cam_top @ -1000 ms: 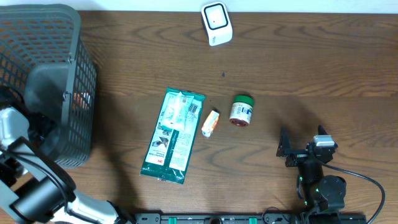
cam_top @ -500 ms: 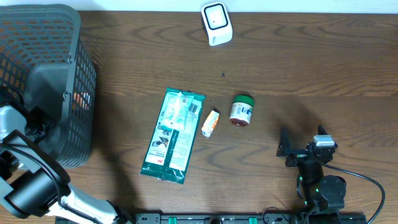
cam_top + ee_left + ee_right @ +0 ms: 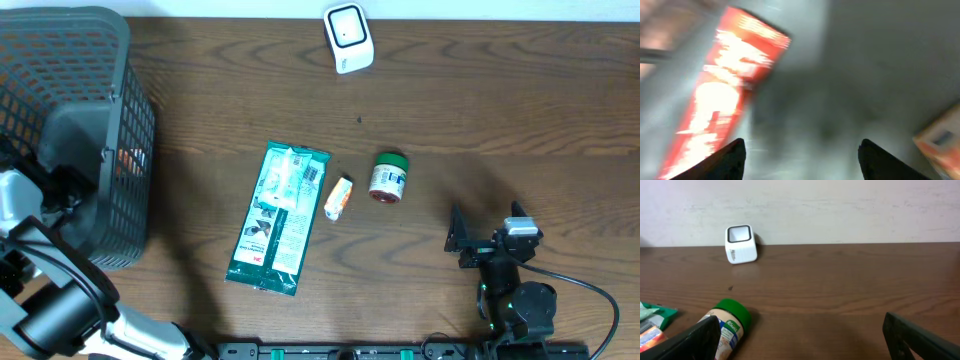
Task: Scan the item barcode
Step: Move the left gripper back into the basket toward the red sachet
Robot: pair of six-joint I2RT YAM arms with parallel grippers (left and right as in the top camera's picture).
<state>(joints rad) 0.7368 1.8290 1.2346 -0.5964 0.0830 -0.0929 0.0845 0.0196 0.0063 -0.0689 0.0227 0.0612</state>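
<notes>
Red packet (image 3: 720,95), glossy and oblong, lies blurred on a grey surface inside the wire-mesh basket (image 3: 100,150), an orange carton (image 3: 942,137) nearby. Left gripper (image 3: 802,162) hovers close, jaws apart, holding nothing. On the wood-grain table (image 3: 500,110) sit a white scanner (image 3: 348,38), green pouch (image 3: 277,218) and green-lidded jar (image 3: 388,177). Right gripper (image 3: 800,335) gapes wide, empty.

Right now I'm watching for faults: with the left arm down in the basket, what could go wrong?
The left gripper stands open inside the basket, and its view is blurred: it could close beside the red pack rather than around it, or catch the orange box.
Lifting out, the pack could snag on the basket's mesh wall.
The scanner sits far from the basket; a loose grip might drop the pack on the way.
</notes>
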